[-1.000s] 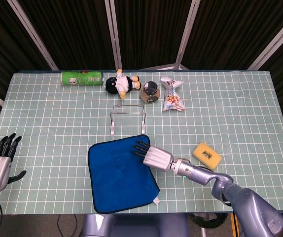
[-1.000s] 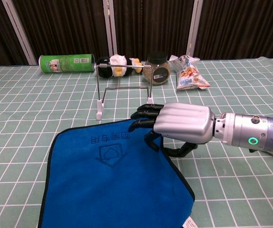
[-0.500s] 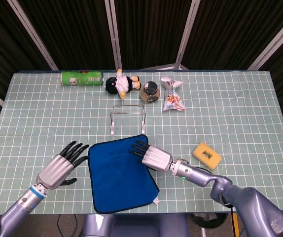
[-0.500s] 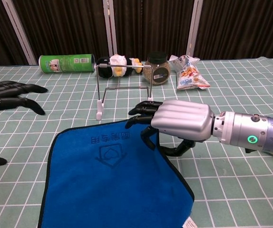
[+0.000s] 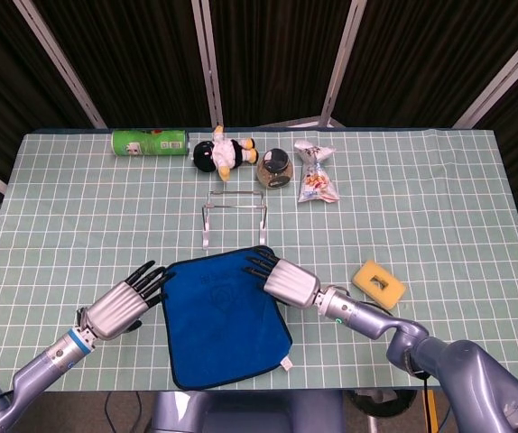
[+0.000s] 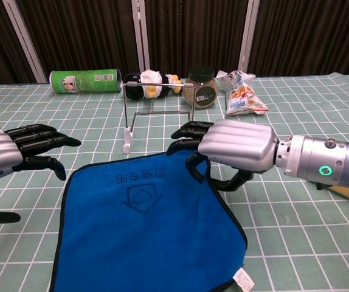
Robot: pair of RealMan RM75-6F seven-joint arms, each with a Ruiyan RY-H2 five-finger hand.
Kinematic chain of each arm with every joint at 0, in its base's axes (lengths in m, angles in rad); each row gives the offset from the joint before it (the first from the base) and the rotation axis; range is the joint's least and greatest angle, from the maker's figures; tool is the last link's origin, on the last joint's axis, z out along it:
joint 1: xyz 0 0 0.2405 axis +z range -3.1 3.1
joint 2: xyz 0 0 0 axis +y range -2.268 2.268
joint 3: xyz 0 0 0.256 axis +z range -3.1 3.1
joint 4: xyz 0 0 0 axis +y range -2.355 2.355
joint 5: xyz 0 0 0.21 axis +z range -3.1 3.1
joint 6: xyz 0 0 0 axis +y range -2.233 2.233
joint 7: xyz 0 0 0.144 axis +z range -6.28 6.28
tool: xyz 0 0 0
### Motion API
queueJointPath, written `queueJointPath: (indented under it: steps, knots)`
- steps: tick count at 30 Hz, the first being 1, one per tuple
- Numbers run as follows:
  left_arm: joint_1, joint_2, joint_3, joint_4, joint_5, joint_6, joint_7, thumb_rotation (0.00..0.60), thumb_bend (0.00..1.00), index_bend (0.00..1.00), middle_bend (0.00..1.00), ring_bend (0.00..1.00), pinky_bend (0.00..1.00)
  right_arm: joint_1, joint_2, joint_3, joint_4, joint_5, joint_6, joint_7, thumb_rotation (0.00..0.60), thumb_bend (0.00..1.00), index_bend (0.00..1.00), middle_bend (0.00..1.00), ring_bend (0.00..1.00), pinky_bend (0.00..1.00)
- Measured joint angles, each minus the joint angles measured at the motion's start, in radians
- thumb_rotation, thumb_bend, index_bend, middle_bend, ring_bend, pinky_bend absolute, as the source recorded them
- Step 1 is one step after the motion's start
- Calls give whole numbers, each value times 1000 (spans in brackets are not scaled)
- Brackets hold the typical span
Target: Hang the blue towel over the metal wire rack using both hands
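Observation:
The blue towel lies spread out near the table's front edge. Behind it stands the metal wire rack, upright and bare. My right hand is at the towel's far right corner, its fingers stretched out above the cloth and its thumb curled below; the corner looks pinched between them. My left hand is beside the towel's far left corner with its fingers apart, holding nothing.
Along the back stand a green can, a plush penguin, a glass jar and a snack bag. A yellow sponge lies to the right of my right arm.
My left hand has come in from the table's left front to the towel's left corner. My right hand has shifted slightly toward the far right corner.

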Motion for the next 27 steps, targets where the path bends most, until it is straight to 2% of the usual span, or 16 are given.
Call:
queueJointPath:
  steps: [12, 27]
  knots:
    - [-34, -110, 49, 162, 42, 33, -43, 600, 79, 310, 0, 0, 0, -2, 3, -9, -13, -7, 2, -1, 600, 443, 670, 121, 0, 0]
    - [-73, -165, 70, 186, 33, 12, -15, 600, 84, 310, 0, 0, 0, -4, 10, -9, -24, -7, 1, -1, 600, 444, 669, 121, 0, 0]
